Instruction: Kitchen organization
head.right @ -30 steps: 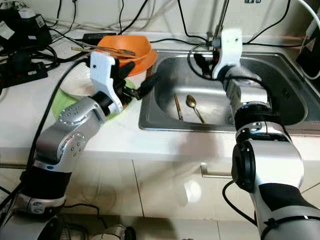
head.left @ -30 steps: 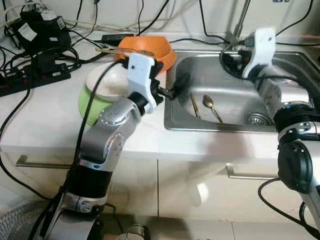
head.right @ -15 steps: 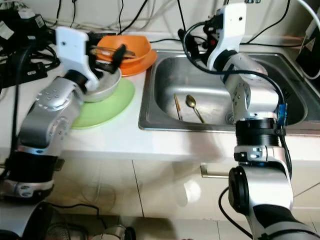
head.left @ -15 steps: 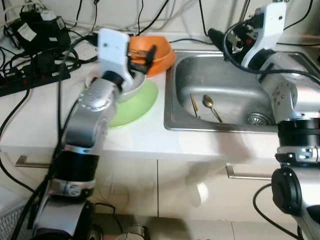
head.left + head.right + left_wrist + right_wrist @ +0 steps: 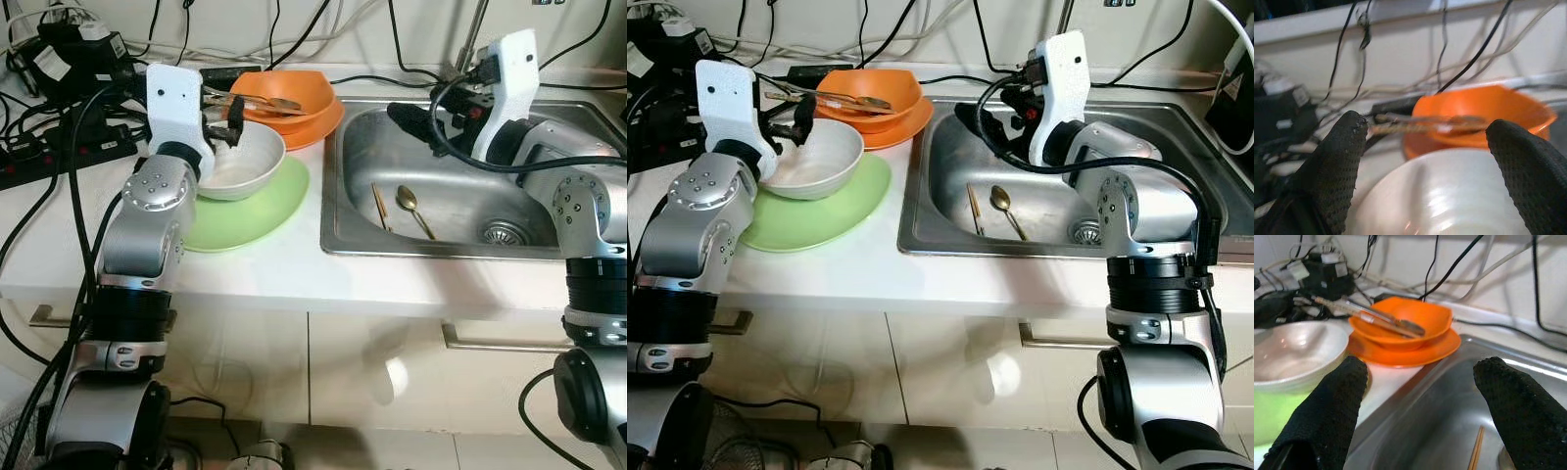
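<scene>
Left tool (image 5: pixel 789 116) spread wide, hovering at the far rim of the white bowl (image 5: pixel 813 159), holding nothing. Bowl sits on green plate (image 5: pixel 838 211) on the white surface (image 5: pixel 872 274). Behind it: orange bowl (image 5: pixel 877 93) on orange plate (image 5: pixel 906 122), utensils laid across. Right tool (image 5: pixel 980 122) spread, empty, above sink (image 5: pixel 1176 137); spoon (image 5: pixel 1004 208) and chopsticks (image 5: pixel 974 208) lie in the basin.

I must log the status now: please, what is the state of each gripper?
Left gripper: open, holding nothing, fingers above the white bowl's rim.
Right gripper: open, holding nothing, over the sink.
</scene>
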